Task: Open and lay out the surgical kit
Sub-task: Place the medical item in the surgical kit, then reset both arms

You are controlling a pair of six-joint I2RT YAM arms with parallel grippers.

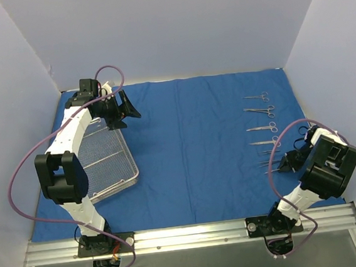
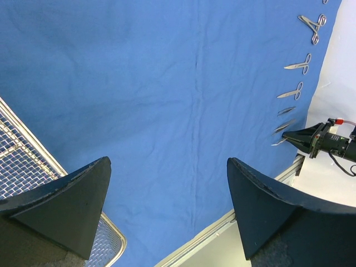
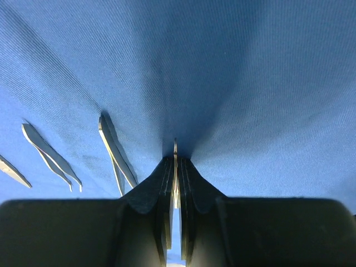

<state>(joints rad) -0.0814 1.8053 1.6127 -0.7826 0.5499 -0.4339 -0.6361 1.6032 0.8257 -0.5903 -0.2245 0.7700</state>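
Royal-blue cloth wrap [image 1: 197, 138] opened out flat, covering the middle of the top view almost from side to side. On its left part, wire-mesh tray [image 1: 108, 162]: shallow, rectangular, silver, turned slightly askew. Down the right part of the cloth, well apart from the tray, a column of thin silver instruments [image 1: 262, 127], one below another, none touching the next, ring handles of the upper ones pointing right.

At the foot of that column, lower right of the frame, right gripper [image 1: 277, 168], low over the cloth. In the right wrist view, jaws clenched on a thin silver blade [image 3: 175, 161] seen edge-on, perhaps one more of the instruments, too narrow from here to name. Just left of it in that view, two slim pointed pieces [image 3: 114, 150] lying on the cloth.

Left gripper [image 1: 126, 115] in the upper left of the top view, over the far end of the tray. Jaws released and standing wide, with only cloth between them in the left wrist view. A corner of the tray at that view's lower left, the instrument column at its upper right.

Along the bottom of the top view, metal rail [image 1: 194, 233] carrying both arm bases. White walls [image 1: 155, 28] behind and to the sides.
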